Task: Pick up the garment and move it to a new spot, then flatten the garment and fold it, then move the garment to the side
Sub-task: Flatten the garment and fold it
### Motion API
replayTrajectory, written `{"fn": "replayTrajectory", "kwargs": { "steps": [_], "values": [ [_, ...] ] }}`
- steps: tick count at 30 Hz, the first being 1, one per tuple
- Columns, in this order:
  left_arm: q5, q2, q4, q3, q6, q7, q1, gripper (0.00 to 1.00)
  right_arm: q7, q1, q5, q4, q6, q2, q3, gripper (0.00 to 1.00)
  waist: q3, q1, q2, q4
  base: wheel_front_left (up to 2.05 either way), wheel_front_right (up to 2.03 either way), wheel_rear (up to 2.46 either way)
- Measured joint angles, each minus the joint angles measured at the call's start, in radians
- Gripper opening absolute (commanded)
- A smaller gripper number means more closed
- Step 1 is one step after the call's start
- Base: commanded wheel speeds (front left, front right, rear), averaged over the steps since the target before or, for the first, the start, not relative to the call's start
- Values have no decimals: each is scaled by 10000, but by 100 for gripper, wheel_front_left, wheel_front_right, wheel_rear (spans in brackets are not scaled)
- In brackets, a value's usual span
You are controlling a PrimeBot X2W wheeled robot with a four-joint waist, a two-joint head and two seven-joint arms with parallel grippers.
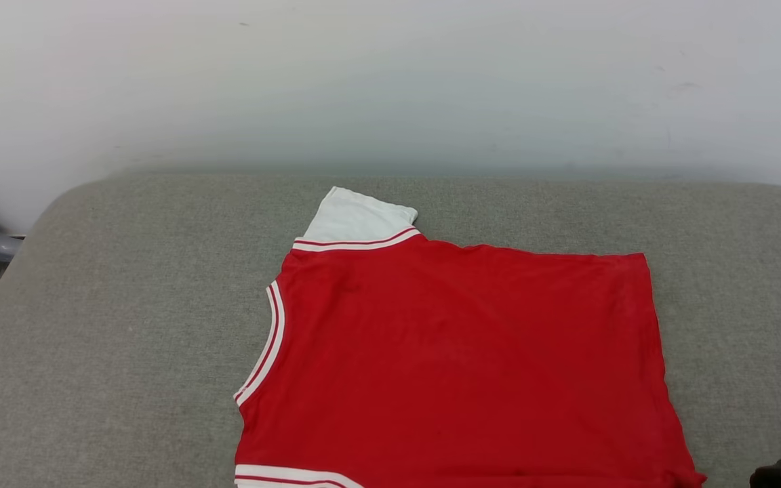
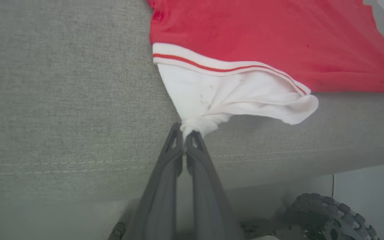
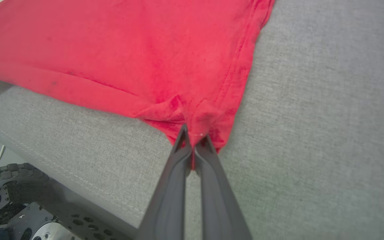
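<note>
— Where does the garment [image 1: 458, 366] lie?
— It is spread red across the grey cushion [image 1: 126, 305], from the centre to the lower right of the head view, with one white sleeve [image 1: 356, 213] pointing up.
— And the pincers?
— The left gripper [image 2: 185, 134] pinches the other sleeve's bunched white edge. The right gripper [image 3: 193, 140] is clamped on a red hem corner.
</note>
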Motion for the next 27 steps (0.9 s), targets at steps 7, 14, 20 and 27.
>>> {"fn": "replayTrajectory", "kwargs": {
  "steps": [7, 14, 20, 27],
  "values": [
    [560, 61, 82, 27, -123, -299, -583, 0, 502, 257, -288, -640, 0, 449, -938, 0, -54, 1, 0, 9, 0, 0, 0],
    [1325, -52, 754, -58, -652, -38, -2593, 0, 1062, -73, -357, -1160, 0, 514, -1448, 0, 59, 2, 0, -77, 0, 0, 0],
    [1670, -186, 1335, -96, -1246, 539, -4506, 0, 1505, -701, -249, -1310, 0, 663, -1605, 0, 420, 3, 0, -238, 0, 0, 0],
    [1998, -497, 2727, -207, -2023, 644, -6183, 0, 1783, -1624, -19, -1216, 0, 731, -1592, 0, 1092, 3, 0, -359, 0, 0, 0]
  ]
}}
